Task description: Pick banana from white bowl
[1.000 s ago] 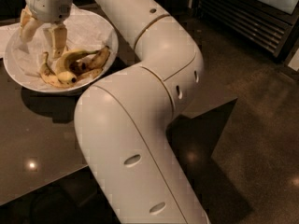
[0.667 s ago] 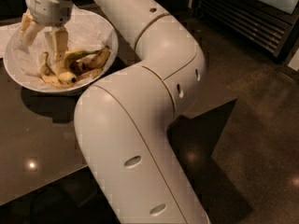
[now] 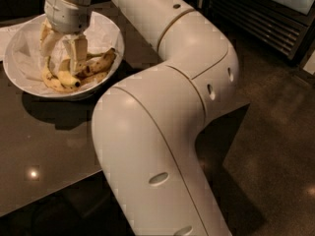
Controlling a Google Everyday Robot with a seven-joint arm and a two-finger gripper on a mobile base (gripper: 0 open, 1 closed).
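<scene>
The white bowl (image 3: 19, 77), lined with crumpled white paper, stands at the top left on a dark table. Bananas lie in it. A plump yellow banana (image 3: 60, 81) with a black tip rests at the bowl's front. A brown-spotted one (image 3: 100, 63) lies to its right. My gripper (image 3: 62, 58) points down into the bowl right above the bananas. It is open, with one finger (image 3: 47, 42) on the left and the other finger (image 3: 78, 49) on the right. Between them sits the upper part of the banana pile. I cannot tell whether the fingers touch the fruit.
My thick white arm (image 3: 162, 132) fills the middle of the view and hides much of the dark glossy table (image 3: 44, 151). The table's right edge drops to a brown floor (image 3: 280, 132). A dark cabinet with slats (image 3: 266, 18) stands at the top right.
My gripper has shifted a little right and lower into the bowl, closer over the bananas. Bowl and bananas have stayed in place.
</scene>
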